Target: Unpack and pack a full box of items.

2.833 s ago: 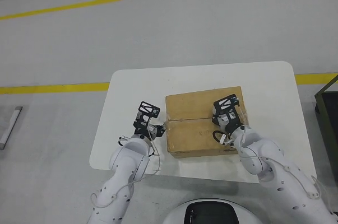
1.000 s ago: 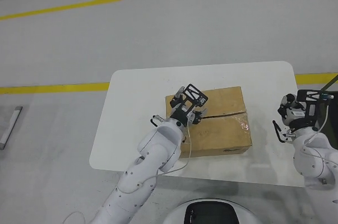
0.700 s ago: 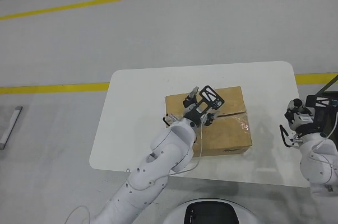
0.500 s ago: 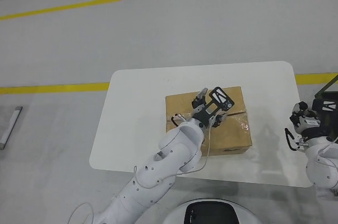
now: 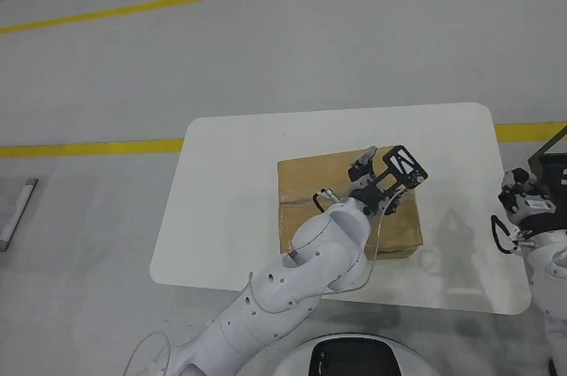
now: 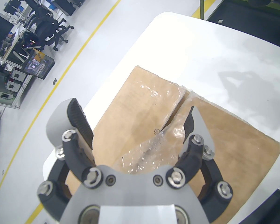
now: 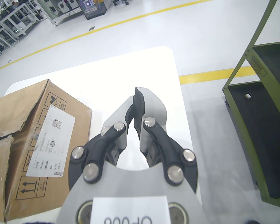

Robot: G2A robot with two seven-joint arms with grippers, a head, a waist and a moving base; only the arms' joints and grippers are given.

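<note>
While box lies long axis left-right, left fingers spread above seam, right fingers clenched.

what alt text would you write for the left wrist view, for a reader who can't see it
The open left gripper is poised over the top of a closed brown cardboard box, its fingers on either side of the centre seam, where crinkled clear tape runs between the flaps. The box rests on a white round-cornered table.

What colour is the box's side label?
The label is white with black print; right wrist view.
</note>
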